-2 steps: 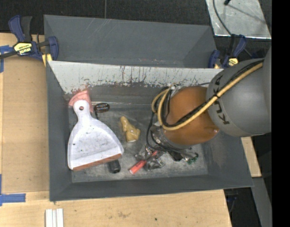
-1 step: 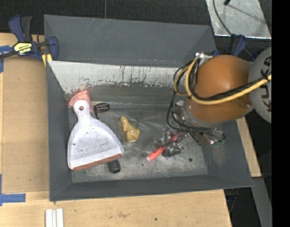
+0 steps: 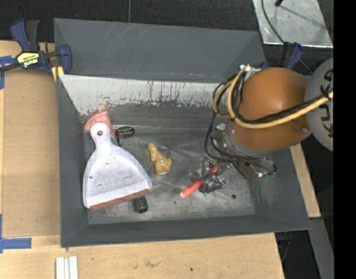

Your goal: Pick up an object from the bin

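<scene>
Camera view: the end effector [image 3: 211, 178] sits low over the floor of the grey bin [image 3: 166, 57], right of centre, just beside a small red stick-like item [image 3: 191, 189]. Its opening, and whether it has hold of anything, cannot be told. Judgement: centre over the red item, grip across its narrow width, and close firmly before lifting. The yellow figurine [image 3: 159, 158] and white dustpan [image 3: 111, 176] lie apart to the left.

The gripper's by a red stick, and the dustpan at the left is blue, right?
No: the camera view shows the dustpan at the left is white with a pink handle, not blue. The gripper is by the red stick.
</scene>
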